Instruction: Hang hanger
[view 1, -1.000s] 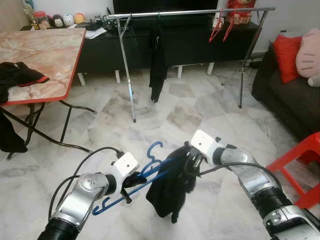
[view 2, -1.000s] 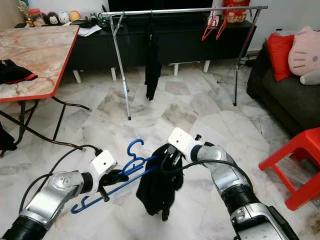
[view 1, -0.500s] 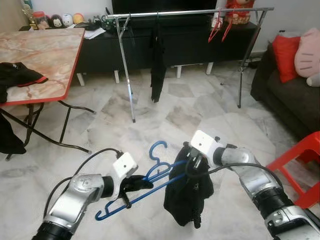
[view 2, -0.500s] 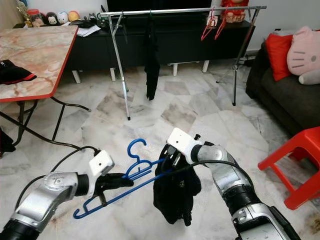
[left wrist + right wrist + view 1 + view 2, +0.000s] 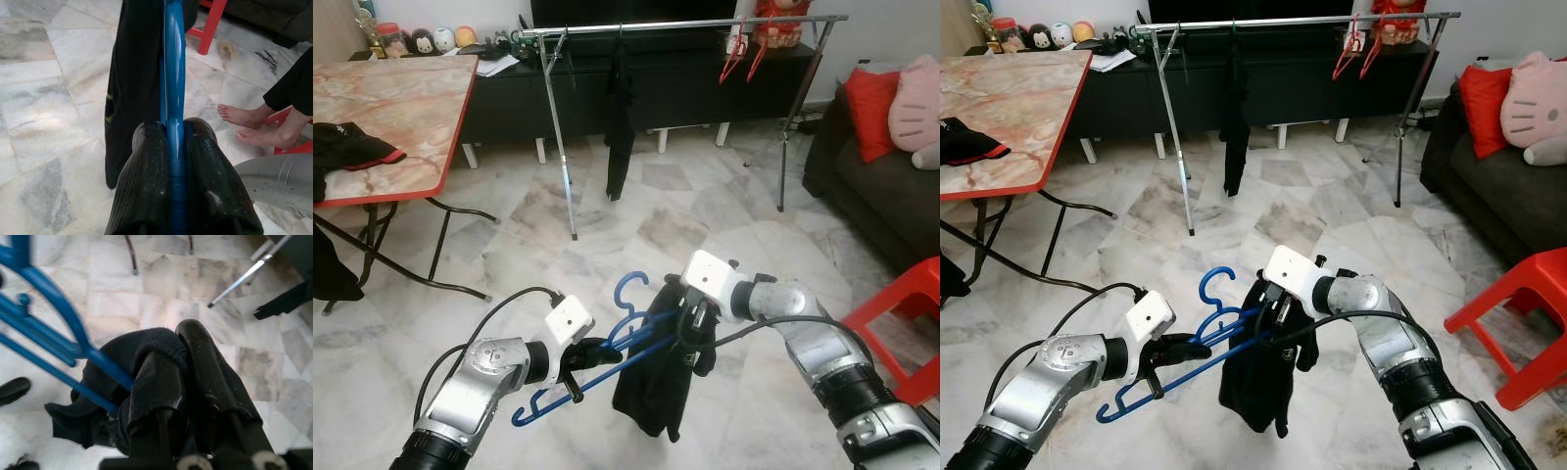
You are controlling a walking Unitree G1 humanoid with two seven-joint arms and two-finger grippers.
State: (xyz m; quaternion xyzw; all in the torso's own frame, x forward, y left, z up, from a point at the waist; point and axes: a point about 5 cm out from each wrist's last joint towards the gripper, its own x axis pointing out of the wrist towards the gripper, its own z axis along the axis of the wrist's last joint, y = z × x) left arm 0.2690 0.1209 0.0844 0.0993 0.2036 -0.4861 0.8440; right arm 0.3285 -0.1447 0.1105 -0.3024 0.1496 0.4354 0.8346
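Note:
A blue hanger (image 5: 607,354) is held low over the floor between my arms, its hook (image 5: 628,286) pointing up. My left gripper (image 5: 590,352) is shut on its upper bar; the left wrist view has both fingers (image 5: 146,181) clamped around the blue bar (image 5: 172,93). A black garment (image 5: 656,387) droops from the hanger's right end. My right gripper (image 5: 690,318) is shut on that black cloth (image 5: 146,350) at the hanger's shoulder. Across the room stands a metal clothes rack (image 5: 685,24) with a black garment (image 5: 617,127) hanging and red hangers (image 5: 744,54) near its right end.
A red-edged marble table (image 5: 396,108) with dark clothes stands at the left. A dark sofa (image 5: 891,196) with red and pink cushions and a red stool (image 5: 901,323) are on the right. A person's bare feet (image 5: 244,122) are on the floor by the stool.
Both arms have shifted a little with the hanger; the black garment hangs closer under the right gripper and swings left. The camera has moved slightly.

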